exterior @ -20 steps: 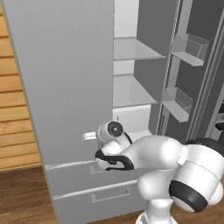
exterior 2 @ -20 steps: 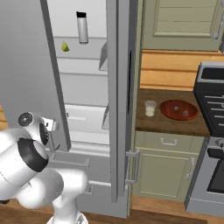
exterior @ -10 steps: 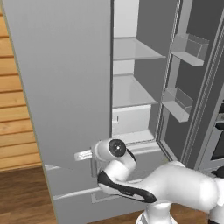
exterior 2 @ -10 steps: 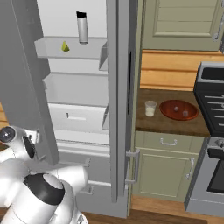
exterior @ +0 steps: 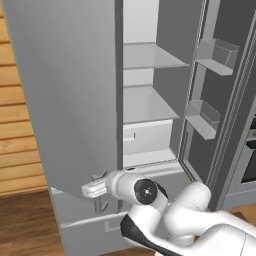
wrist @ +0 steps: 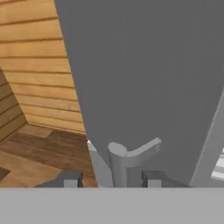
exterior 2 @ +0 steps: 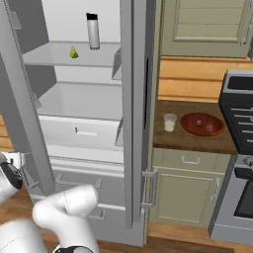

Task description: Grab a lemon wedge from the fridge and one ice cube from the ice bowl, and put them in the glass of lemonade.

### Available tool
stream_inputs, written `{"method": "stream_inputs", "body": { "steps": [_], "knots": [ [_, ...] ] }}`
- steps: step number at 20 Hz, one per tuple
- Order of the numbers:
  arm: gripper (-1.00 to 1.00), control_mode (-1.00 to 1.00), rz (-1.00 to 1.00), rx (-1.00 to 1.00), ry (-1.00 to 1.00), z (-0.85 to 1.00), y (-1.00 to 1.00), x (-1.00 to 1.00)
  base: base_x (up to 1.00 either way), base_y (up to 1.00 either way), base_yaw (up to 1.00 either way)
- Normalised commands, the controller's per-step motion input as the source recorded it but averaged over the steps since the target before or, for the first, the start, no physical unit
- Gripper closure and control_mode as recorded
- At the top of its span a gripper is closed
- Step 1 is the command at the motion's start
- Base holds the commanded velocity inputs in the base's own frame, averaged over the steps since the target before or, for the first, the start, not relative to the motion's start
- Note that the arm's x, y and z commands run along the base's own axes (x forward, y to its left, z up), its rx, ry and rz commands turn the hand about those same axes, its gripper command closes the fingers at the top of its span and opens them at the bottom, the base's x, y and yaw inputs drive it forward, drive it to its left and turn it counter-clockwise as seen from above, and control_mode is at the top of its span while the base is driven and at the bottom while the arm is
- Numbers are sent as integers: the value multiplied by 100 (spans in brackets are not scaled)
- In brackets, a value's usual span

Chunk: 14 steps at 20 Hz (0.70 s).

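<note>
1. The pincer (wrist: 111, 178) sits low at the grey fridge door's slim vertical handle (wrist: 118, 165), which stands between its half-spread tips; whether they grip it I cannot tell.
2. The tiny yellow-green lemon wedge (exterior 2: 73, 52) lies well above, on the fridge's (exterior 2: 133, 99) upper white shelf (exterior 2: 64, 58), beside a grey bottle (exterior 2: 93, 31).
3. The arm is folded low, hand level.

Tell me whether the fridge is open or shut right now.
Open. Both doors of the fridge stand swung out, baring white shelves with the lemon wedge on the upper one. The gripper straddles the left door's handle.
</note>
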Motion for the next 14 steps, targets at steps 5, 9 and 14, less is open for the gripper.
{"method": "stream_inputs", "body": {
  "steps": [5,9,14],
  "knots": [
    [-100,-100,3,-2,0,100,-21,-59,0,0,0],
    [-100,-100,2,0,3,100,-33,-64,0,0,0],
    [-100,-100,0,-4,17,100,-44,-51,0,0,0]
  ]
}}
